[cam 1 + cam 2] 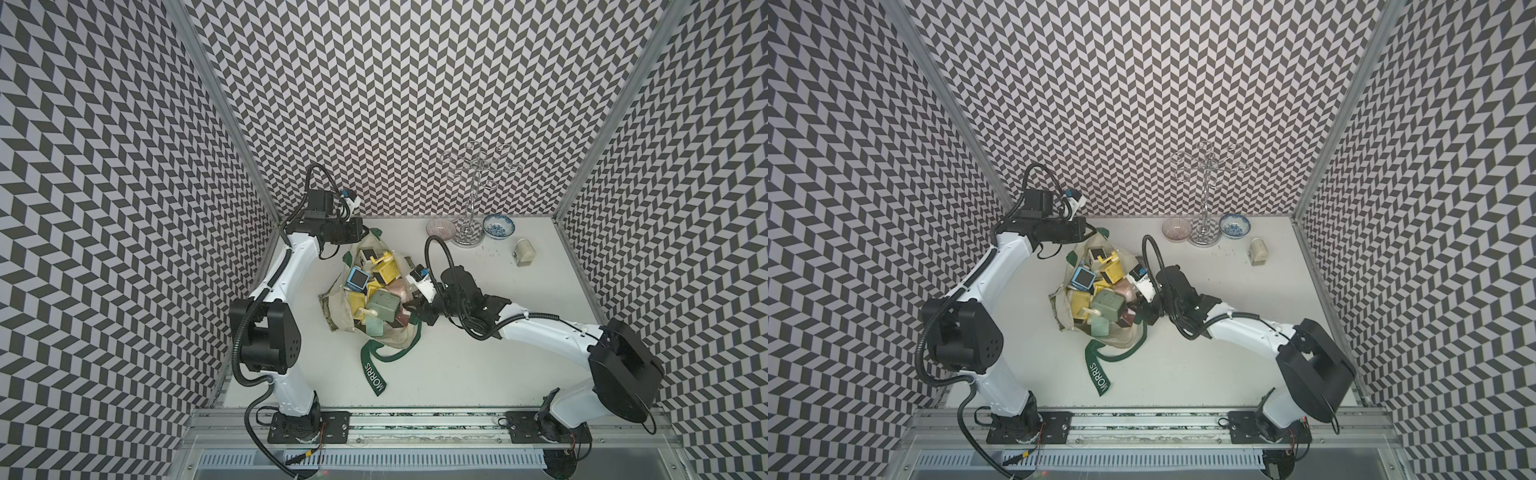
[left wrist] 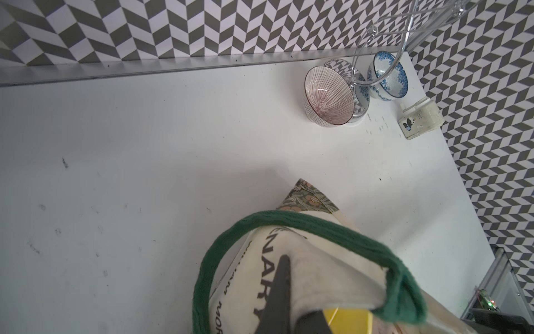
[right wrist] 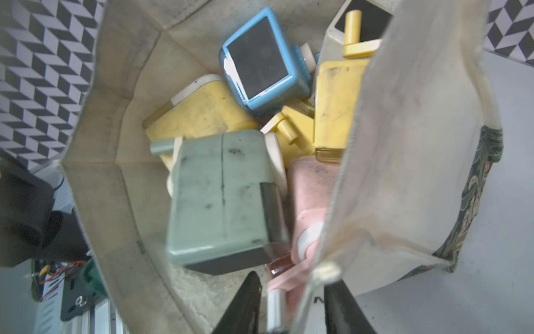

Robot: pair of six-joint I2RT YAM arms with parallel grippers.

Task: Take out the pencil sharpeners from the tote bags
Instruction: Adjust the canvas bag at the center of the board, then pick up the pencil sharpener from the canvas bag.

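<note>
Canvas tote bag (image 1: 337, 309) is clamped at its far rim by the left gripper (image 2: 284, 266). The right gripper (image 3: 293, 282), jaws apart at the pink pencil sharpener (image 3: 309, 196), must reach deeper, then close.

The tote bag (image 3: 115, 173) is cream with dark green straps and a leafy band — its sharpeners (image 3: 219, 196) yellow, blue, sage, pink. The striped bowl (image 2: 329, 98) is pink, the flowered bowl (image 2: 401, 79) blue-and-white; walls (image 1: 415, 83) grey-white chevron.

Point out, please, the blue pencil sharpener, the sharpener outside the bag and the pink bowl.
blue pencil sharpener (image 3: 257, 62): right wrist view, dark window.
beige pencil sharpener (image 1: 524, 250): in a top view, its body.
pink striped bowl (image 2: 329, 97): left wrist view, inner wall.
</note>
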